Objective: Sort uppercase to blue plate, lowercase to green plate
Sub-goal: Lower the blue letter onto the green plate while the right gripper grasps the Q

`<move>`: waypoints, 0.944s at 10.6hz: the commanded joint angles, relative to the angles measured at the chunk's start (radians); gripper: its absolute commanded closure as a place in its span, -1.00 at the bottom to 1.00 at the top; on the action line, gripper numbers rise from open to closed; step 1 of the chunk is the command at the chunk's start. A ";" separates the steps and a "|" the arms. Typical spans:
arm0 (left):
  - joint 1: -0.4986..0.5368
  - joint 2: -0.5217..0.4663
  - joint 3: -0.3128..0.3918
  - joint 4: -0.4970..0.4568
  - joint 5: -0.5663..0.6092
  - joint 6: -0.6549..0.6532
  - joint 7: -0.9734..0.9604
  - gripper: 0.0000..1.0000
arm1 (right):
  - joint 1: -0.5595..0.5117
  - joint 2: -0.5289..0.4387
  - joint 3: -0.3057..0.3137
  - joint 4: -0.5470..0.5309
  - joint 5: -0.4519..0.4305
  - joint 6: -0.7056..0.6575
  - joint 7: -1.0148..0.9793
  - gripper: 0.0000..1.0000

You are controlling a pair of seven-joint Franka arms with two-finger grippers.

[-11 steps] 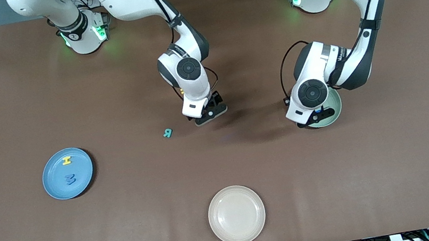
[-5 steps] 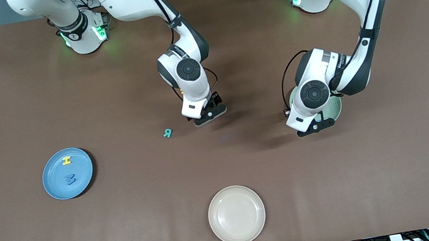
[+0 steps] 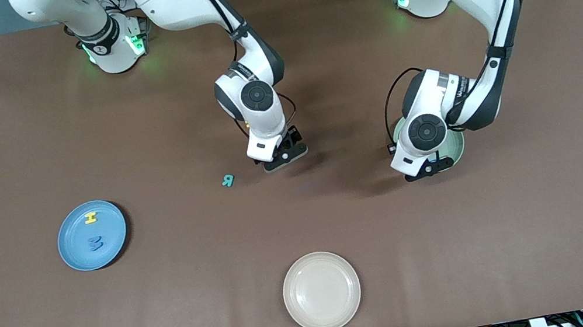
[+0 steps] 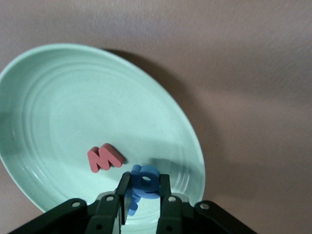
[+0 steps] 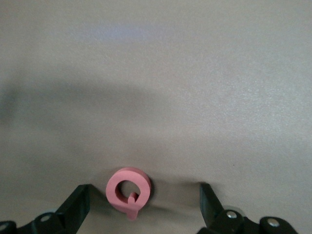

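Note:
My left gripper (image 3: 429,167) (image 4: 145,179) hangs over the green plate (image 3: 455,145) (image 4: 73,97), near its rim, shut on the blue lowercase a (image 4: 146,183). A red w (image 4: 104,157) lies in that plate; more blue foam shows by one finger, partly hidden. My right gripper (image 3: 282,159) (image 5: 144,201) is low over the table and open, the red Q (image 5: 128,190) lying flat between its fingers. The teal R (image 3: 227,180) lies beside it, toward the right arm's end. The blue plate (image 3: 74,247) holds the yellow H (image 3: 91,218) and blue M (image 3: 96,242).
A cream plate (image 3: 322,291) sits at the table's edge nearest the front camera, midway along it. Bare brown table lies between the three plates.
The left gripper has shifted a little over the green plate toward its rim, still holding the blue a. The right arm has not moved.

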 commanded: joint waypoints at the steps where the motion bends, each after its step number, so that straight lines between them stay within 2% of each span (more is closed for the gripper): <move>1: 0.008 -0.020 -0.007 -0.031 0.023 -0.030 0.000 0.81 | 0.000 0.010 -0.004 0.024 0.023 0.002 0.010 -1.00; 4: 0.021 -0.037 -0.007 -0.030 0.023 -0.083 0.011 0.81 | -0.001 0.010 -0.004 0.024 0.023 0.002 0.010 -1.00; 5: 0.021 -0.038 -0.007 -0.028 0.023 -0.091 0.012 0.81 | 0.002 0.010 -0.005 0.024 0.020 0.005 0.010 -0.85; 6: 0.021 -0.038 -0.007 -0.022 0.022 -0.091 0.015 0.81 | 0.000 0.010 -0.004 0.024 0.022 0.003 0.010 0.61; 7: 0.025 -0.035 -0.007 -0.013 0.023 -0.087 0.018 0.81 | 0.002 0.010 -0.004 0.024 0.022 0.003 0.010 1.00; 8: 0.025 -0.023 -0.007 0.018 0.022 -0.071 0.020 0.81 | 0.002 0.010 -0.005 0.024 0.020 0.003 0.010 1.00; 10: 0.024 0.005 -0.007 0.015 0.023 -0.016 0.018 0.81 | 0.002 0.009 -0.005 0.024 0.020 0.003 0.010 1.00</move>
